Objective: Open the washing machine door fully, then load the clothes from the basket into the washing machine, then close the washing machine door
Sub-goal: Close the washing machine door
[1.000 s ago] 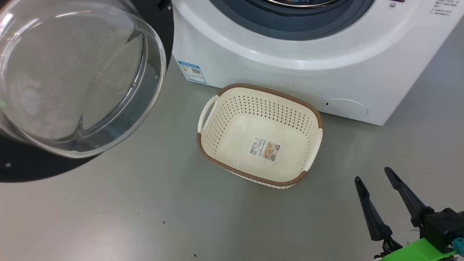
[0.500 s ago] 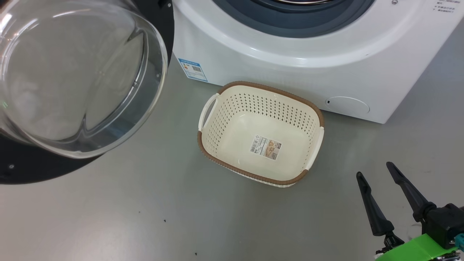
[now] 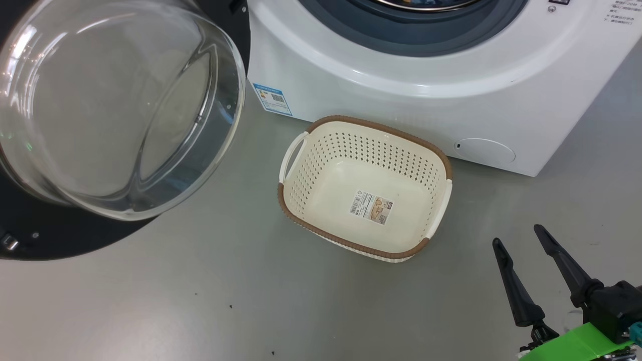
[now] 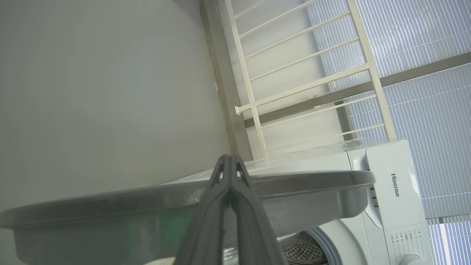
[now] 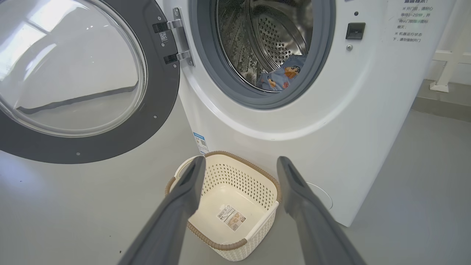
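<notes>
The washing machine door (image 3: 115, 105) stands swung open at the left, glass bowl bulging toward me. The white washing machine (image 3: 401, 115) has its drum open; in the right wrist view light blue cartoon-print clothes (image 5: 283, 75) lie inside the steel drum. The basket (image 3: 351, 245) sits on the floor before the machine, holding only its paper label. My right gripper (image 3: 517, 236) hovers open at the lower right, apart from the basket (image 5: 235, 176), which shows between its fingers (image 5: 239, 162). My left gripper (image 4: 229, 159) is shut, its tips crossing the door's grey edge (image 4: 312, 180).
Grey floor surrounds the basket. A blue energy label (image 3: 272, 99) and a round service cap (image 3: 484, 150) mark the machine's front. In the left wrist view, a cream railing (image 4: 305, 88) and window blinds (image 4: 423, 55) stand behind the machine (image 4: 390, 176).
The whole head picture has shifted slightly right and down, so the camera moved. My right gripper stays open, almost in the same place. The basket has not moved.
</notes>
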